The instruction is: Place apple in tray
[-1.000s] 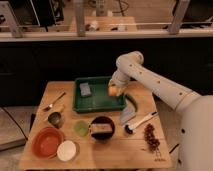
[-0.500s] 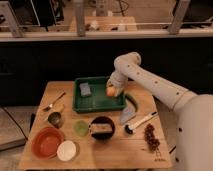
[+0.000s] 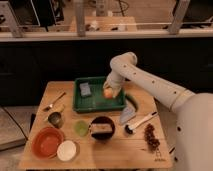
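Note:
The apple [image 3: 108, 93], small and orange-yellow, sits between the fingers of my gripper [image 3: 109, 92] over the right part of the dark green tray [image 3: 98, 104]. The gripper reaches down from the white arm at the right and is shut on the apple. I cannot tell whether the apple rests on the tray floor. A blue-grey sponge [image 3: 85, 89] lies in the tray's back left part.
On the wooden table [image 3: 115, 150] stand an orange bowl [image 3: 47, 142], a white bowl [image 3: 66, 150], a dark bowl [image 3: 102, 127], a green cup [image 3: 81, 127], a metal cup [image 3: 55, 118], a spoon [image 3: 54, 102], a scoop [image 3: 140, 122] and a dark red grape bunch [image 3: 150, 137].
The gripper with the apple has moved a little to the left over the tray.

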